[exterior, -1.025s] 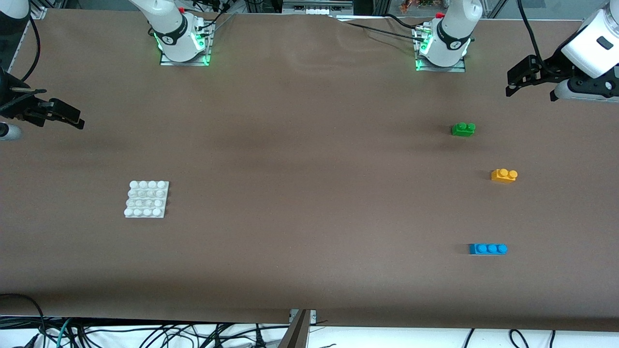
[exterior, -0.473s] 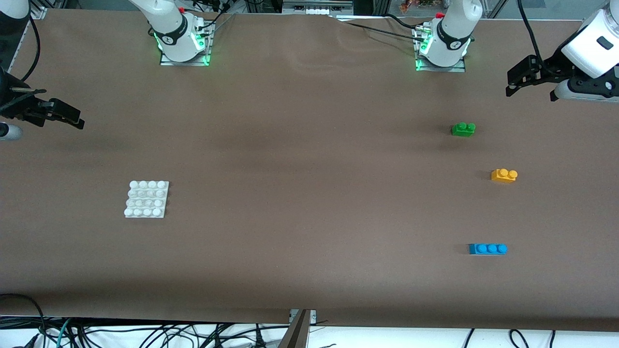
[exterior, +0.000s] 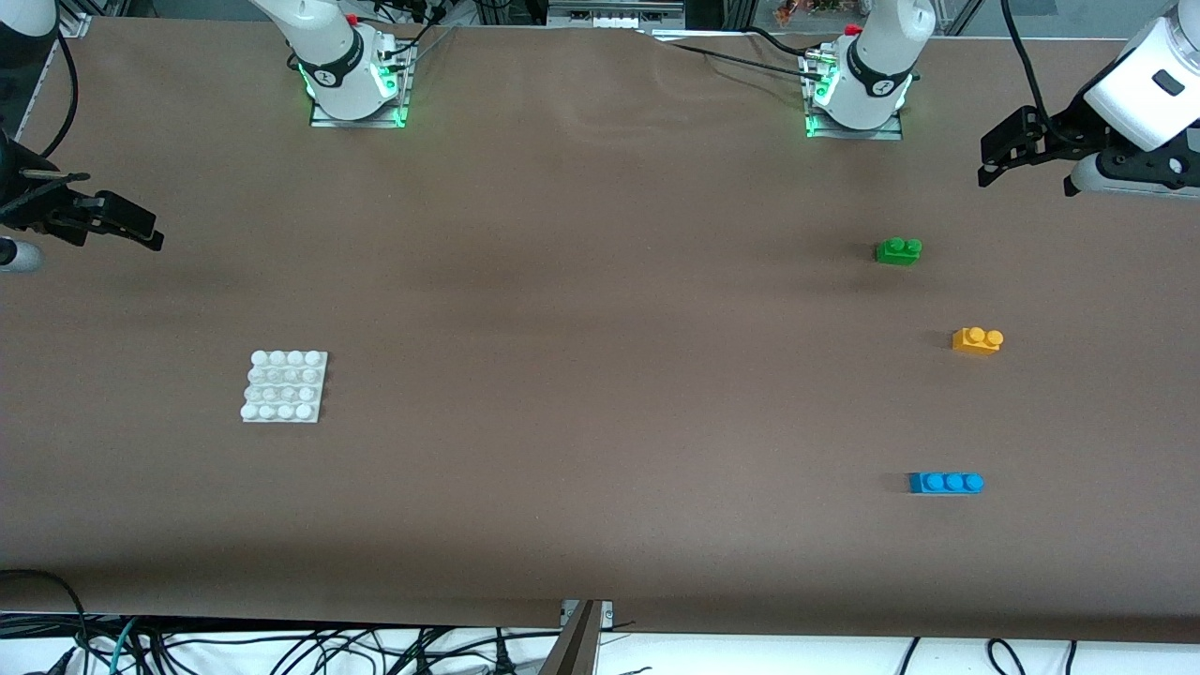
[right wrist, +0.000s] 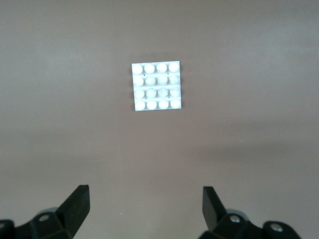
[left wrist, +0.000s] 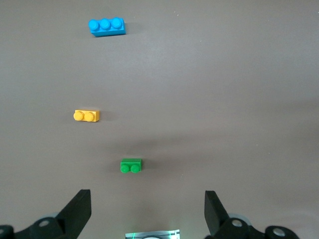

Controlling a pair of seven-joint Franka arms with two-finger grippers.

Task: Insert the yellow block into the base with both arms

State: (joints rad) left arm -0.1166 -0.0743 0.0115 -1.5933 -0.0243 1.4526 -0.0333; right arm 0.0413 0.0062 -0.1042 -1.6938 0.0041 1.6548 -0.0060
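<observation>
The yellow block [exterior: 977, 339] lies on the table toward the left arm's end; it also shows in the left wrist view [left wrist: 86, 115]. The white studded base [exterior: 285, 386] lies toward the right arm's end and shows in the right wrist view [right wrist: 156, 86]. My left gripper [exterior: 994, 159] is open and empty, held high over the table's left-arm end, apart from the block; in its own view it [left wrist: 147, 209] frames the three bricks. My right gripper [exterior: 131, 225] is open and empty, high over the right-arm end, apart from the base; its own view [right wrist: 145, 206] shows the base.
A green two-stud brick [exterior: 898, 250] lies farther from the front camera than the yellow block, and a blue three-stud brick [exterior: 946, 483] lies nearer. Both show in the left wrist view, green [left wrist: 131, 165] and blue [left wrist: 106, 26]. Arm bases [exterior: 354, 80] [exterior: 858, 89] stand at the table's back edge.
The left gripper has hardly moved in the front view. The right arm and all bricks have stayed still.
</observation>
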